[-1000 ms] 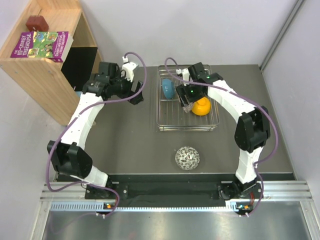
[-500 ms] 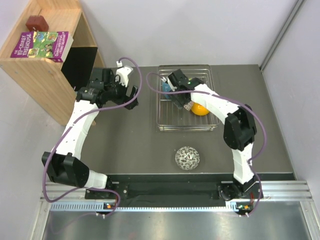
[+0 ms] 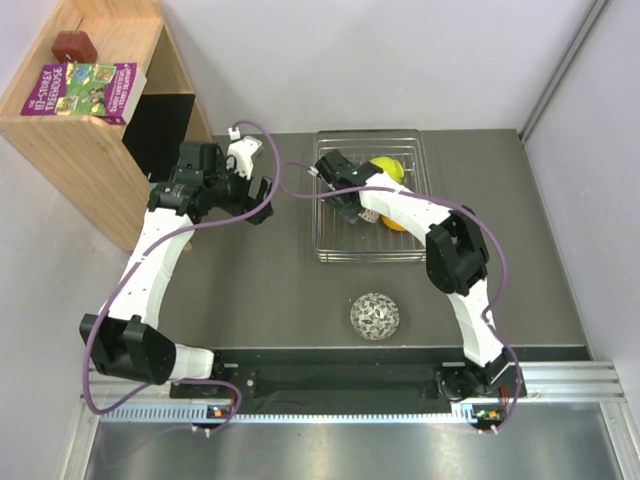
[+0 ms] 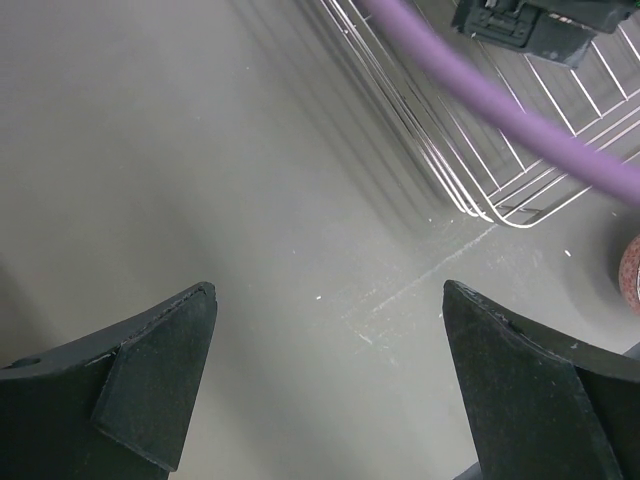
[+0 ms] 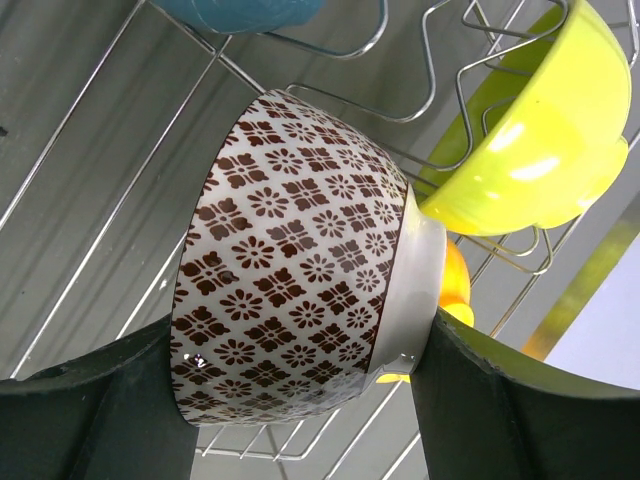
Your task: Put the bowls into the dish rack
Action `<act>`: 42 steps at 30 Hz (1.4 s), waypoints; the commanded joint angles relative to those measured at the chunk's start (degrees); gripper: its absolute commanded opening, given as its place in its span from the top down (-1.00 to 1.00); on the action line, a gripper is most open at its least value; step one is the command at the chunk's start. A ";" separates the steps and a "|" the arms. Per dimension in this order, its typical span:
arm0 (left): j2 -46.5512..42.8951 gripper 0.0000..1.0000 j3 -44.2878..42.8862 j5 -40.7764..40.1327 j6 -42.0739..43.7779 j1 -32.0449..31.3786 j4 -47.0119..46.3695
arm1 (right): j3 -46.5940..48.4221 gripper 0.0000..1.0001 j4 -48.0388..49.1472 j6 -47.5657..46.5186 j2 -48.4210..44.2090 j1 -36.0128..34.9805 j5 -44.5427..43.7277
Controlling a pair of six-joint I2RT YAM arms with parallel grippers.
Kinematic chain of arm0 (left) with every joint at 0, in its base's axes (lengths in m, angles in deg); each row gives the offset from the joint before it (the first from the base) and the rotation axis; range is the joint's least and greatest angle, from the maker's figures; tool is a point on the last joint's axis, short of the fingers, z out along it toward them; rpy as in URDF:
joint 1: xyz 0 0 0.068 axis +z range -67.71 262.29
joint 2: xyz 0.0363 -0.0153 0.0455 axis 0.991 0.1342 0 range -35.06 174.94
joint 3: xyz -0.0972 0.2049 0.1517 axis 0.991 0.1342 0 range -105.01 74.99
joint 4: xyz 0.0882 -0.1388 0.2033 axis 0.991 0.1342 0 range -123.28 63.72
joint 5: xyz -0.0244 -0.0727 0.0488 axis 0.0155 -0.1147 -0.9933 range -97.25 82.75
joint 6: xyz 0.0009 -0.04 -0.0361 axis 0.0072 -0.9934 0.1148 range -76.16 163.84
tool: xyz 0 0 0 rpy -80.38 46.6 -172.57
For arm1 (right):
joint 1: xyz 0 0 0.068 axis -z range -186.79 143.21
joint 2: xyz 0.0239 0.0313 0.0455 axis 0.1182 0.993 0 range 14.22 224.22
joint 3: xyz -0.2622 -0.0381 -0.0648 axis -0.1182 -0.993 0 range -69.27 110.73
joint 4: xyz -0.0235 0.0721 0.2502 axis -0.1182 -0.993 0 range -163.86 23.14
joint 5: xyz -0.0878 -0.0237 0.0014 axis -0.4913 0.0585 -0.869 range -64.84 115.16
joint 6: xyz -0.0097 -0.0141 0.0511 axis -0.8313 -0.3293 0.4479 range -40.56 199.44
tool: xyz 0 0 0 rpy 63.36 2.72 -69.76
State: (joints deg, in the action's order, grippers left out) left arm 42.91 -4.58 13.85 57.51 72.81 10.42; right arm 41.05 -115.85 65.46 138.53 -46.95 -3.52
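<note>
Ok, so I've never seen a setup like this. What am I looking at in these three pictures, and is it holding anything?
This is a two-armed robot bolted at the near edge of a table; each arm ends in a two-finger gripper. The wide picture looks down from above, and the other two come from cameras on the wrists. The left gripper is open and empty over bare table. The right gripper is shut on a brown-patterned bowl, held on its side over the wires of the dish rack. The rack also holds a yellow-green bowl, an orange bowl and a blue bowl. Another patterned bowl sits on the table in front of the rack.
</note>
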 commanded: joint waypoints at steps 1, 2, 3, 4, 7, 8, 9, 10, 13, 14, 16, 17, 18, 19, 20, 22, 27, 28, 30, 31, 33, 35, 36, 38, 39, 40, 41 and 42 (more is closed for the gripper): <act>-2.56 -0.98 0.03 0.43 0.92 0.42 -1.60 | 3.50 1.00 0.48 -1.31 0.84 -1.94 -4.97; -2.65 -0.98 0.12 0.43 0.92 0.51 -1.69 | 3.41 1.00 0.48 -1.32 1.11 -2.11 -5.32; -2.83 -0.98 0.20 0.60 1.01 0.60 -1.60 | 3.06 1.00 0.39 -1.66 1.28 -2.46 -5.50; -2.83 -0.98 0.29 0.69 0.92 0.69 -1.78 | 2.80 1.00 0.48 -1.75 1.37 -2.64 -5.68; -3.09 -0.98 0.64 1.05 1.01 0.77 -1.95 | 2.00 1.00 0.48 -2.37 1.64 -3.25 -6.29; -3.09 -0.98 0.64 1.13 1.01 0.77 -1.87 | 1.74 1.00 0.48 -2.54 1.72 -3.52 -6.29; -3.00 -0.98 0.73 1.13 0.92 0.86 -1.87 | 1.39 1.00 0.48 -2.72 1.90 -3.87 -6.55; -3.09 -0.98 0.73 1.31 0.92 0.86 -1.95 | 1.21 1.00 0.39 -2.98 1.81 -3.87 -6.64; -3.27 -0.98 0.91 1.49 0.92 1.04 -1.96 | 0.95 1.00 -0.14 -3.34 1.99 -4.48 -6.65; -3.35 -0.98 0.91 1.49 0.92 1.04 -2.13 | 0.95 0.97 -0.57 -3.42 2.07 -4.57 -6.47; -3.44 -0.98 1.00 1.49 0.92 1.13 -2.04 | 0.68 0.91 -0.93 -3.86 2.16 -5.01 -6.38; -3.53 -0.98 1.00 1.57 0.92 1.21 -2.04 | 0.68 0.88 -1.02 -3.95 2.16 -5.19 -6.29; -3.62 -0.98 1.08 1.75 1.01 1.30 -2.22 | 0.51 0.86 -1.37 -3.95 2.34 -5.36 -6.29; -3.71 -0.98 1.17 1.75 0.92 1.39 -2.13 | 0.51 0.85 -1.54 -4.13 2.34 -5.54 -6.12; -3.71 -0.98 1.26 1.84 1.01 1.39 -2.22 | 0.51 0.81 -1.63 -4.04 2.43 -5.72 -6.12; -3.88 -0.98 1.43 1.92 1.01 1.56 -2.22 | 0.16 0.73 -1.72 -4.30 2.51 -5.89 -6.12; -4.15 -0.98 1.44 2.27 1.09 1.83 -2.31 | -0.54 0.67 -1.37 -4.39 2.69 -6.16 -6.55; -4.23 -0.98 1.61 2.36 1.18 1.92 -2.48 | -0.72 0.67 -1.19 -4.30 2.69 -6.16 -6.82; -4.15 -0.98 1.52 2.28 1.18 1.92 -2.48 | -1.16 0.66 -1.02 -4.48 2.95 -6.33 -7.52; -4.15 -0.98 1.52 2.36 1.18 2.00 -2.57 | -1.34 0.66 -0.84 -4.48 3.04 -6.42 -7.70; -4.06 -0.98 1.52 2.36 1.18 2.00 -2.57 | -1.69 0.63 -0.84 -4.74 3.22 -6.59 -7.96; -3.97 -0.98 1.52 2.45 1.09 2.00 -2.57 | -1.86 0.54 -0.75 -5.01 3.13 -6.86 -7.96; -3.97 -0.98 1.52 2.45 1.01 2.00 -2.66 | -1.95 0.50 -0.75 -5.09 3.13 -6.95 -7.88; -3.88 -0.98 1.44 2.45 1.09 2.00 -2.75 | -2.04 0.25 -0.84 -5.36 3.13 -7.04 -7.79; -3.88 -0.98 1.44 2.45 1.01 2.09 -2.66 | -2.04 0.18 -0.84 -5.36 3.13 -7.12 -7.61; -3.88 -0.98 1.44 2.54 1.01 2.09 -2.75 | -2.04 0.10 -0.84 -5.45 3.13 -7.12 -7.52; -3.88 -0.98 1.44 2.45 1.01 2.09 -2.66 | -2.13 0.04 -0.93 -5.53 3.04 -7.21 -7.44; -3.97 -0.98 1.44 2.54 1.01 2.09 -2.75 | -2.13 0.01 -1.10 -5.62 3.04 -7.30 -7.09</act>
State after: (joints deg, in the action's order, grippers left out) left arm 40.68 -3.31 14.77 58.56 74.78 10.40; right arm 39.48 -116.44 60.59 140.52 -52.41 -12.20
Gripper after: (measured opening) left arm 0.990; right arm 0.697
